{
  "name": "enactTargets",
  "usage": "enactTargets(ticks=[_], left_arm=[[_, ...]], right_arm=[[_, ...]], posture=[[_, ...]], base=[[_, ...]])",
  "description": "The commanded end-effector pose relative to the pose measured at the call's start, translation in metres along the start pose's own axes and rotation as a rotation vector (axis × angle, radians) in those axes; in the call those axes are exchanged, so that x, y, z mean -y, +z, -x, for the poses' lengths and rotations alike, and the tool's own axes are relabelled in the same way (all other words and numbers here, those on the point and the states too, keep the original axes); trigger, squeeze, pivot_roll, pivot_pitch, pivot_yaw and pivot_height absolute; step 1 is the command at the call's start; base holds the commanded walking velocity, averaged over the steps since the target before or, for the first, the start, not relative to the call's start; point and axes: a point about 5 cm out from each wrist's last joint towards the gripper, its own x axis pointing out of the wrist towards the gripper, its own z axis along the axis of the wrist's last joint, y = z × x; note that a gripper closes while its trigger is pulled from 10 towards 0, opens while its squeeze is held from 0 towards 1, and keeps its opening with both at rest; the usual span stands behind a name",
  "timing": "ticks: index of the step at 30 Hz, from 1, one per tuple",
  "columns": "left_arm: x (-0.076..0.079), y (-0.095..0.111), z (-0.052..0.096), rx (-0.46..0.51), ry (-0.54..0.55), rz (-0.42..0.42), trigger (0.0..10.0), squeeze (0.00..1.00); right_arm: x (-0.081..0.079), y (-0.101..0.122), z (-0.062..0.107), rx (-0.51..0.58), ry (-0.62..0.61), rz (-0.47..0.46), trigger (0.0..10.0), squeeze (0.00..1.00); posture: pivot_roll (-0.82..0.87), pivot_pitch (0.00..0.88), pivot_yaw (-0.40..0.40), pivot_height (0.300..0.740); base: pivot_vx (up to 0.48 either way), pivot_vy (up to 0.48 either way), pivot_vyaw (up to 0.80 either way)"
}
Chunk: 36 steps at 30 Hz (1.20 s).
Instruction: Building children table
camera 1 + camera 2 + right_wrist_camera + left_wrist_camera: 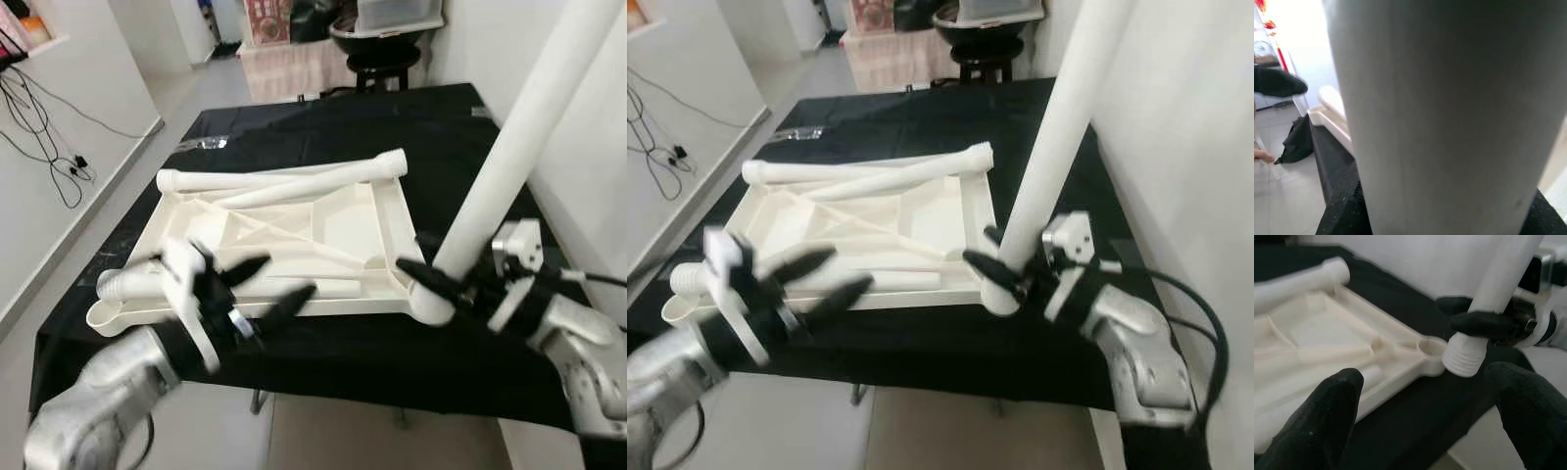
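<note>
A white plastic table top (338, 230) lies upside down on a black cloth. My right gripper (436, 286) is shut on a long white table leg (509, 147), held nearly upright. Its threaded end (1464, 355) hovers just beside the corner socket (1431, 348) at the top's near right corner. My left gripper (265, 289) is open above the near edge of the top, nothing between its fingers. Two more legs (284, 179) rest across the far end of the top, and another leg (132, 284) sticks out at the near left corner.
The black-covered table (343, 127) ends at its near edge closer to me than both grippers. A white wall runs close along the right side. Cables hang on the left wall (44, 127). A black stool and boxes (382, 44) stand beyond the far end.
</note>
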Motion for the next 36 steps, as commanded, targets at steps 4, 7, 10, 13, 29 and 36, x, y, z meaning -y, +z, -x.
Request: enactTargets(ticks=[4,7,10,13,29,36], left_arm=[[0.009,-0.012,0.006,-0.103,0.006,-0.099,10.0,0.0],[0.012,-0.017,0.009,-0.142,0.006,-0.145,10.0,0.0],[0.012,-0.019,0.013,-0.148,0.031,-0.166,10.0,0.0],[0.015,-0.024,0.016,-0.177,0.031,-0.222,10.0,0.0],[0.033,-0.029,0.025,-0.17,0.02,-0.222,10.0,0.0],[0.036,-0.03,0.025,-0.169,0.001,-0.23,10.0,0.0]], right_arm=[[-0.006,0.007,-0.011,0.051,0.036,0.031,10.0,0.0],[-0.005,0.009,-0.016,0.068,0.051,0.031,10.0,0.0],[-0.001,0.012,-0.02,0.089,0.057,0.029,10.0,0.0],[0.003,0.018,-0.022,0.113,0.072,0.021,10.0,0.0],[0.022,0.044,-0.031,0.157,0.168,0.073,10.0,0.0],[0.026,0.049,-0.028,0.132,0.228,0.086,10.0,0.0]], posture=[[-0.01,0.232,0.134,0.74],[-0.01,0.244,0.136,0.74],[0.0,0.253,0.137,0.74],[0.01,0.265,0.136,0.74],[0.03,0.308,0.131,0.74],[0.03,0.315,0.128,0.74]], base=[[0.0,0.0,0.0],[0.0,0.0,0.0],[0.0,0.0,0.0],[0.0,0.0,0.0],[0.0,0.0,0.0],[0.0,0.0,0.0]])
